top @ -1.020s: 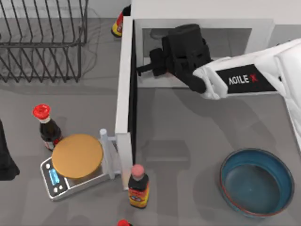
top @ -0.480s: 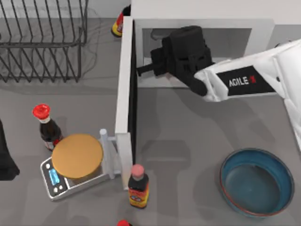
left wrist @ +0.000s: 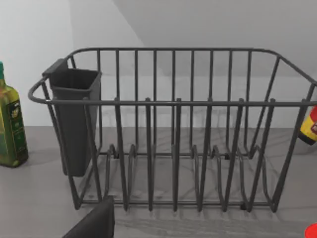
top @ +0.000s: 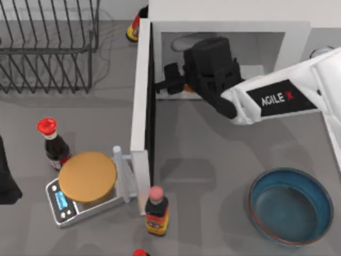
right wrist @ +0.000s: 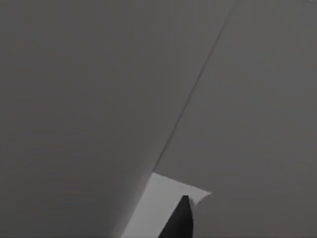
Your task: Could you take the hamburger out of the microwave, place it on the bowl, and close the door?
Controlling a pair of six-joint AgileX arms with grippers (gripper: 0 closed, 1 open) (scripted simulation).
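The top view looks straight down on the table, taking in the microwave, the bowl and the wire rack. The left wrist view faces that same wire rack side-on from nearby. The right wrist view sits very close to plain grey inner walls

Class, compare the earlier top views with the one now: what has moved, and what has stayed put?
The right gripper, at the mouth of the microwave, has drawn back a little out of the cavity toward the table's front; its arm's marked section shifted likewise. The open door, the bowl, the scale and the bottles kept their places.
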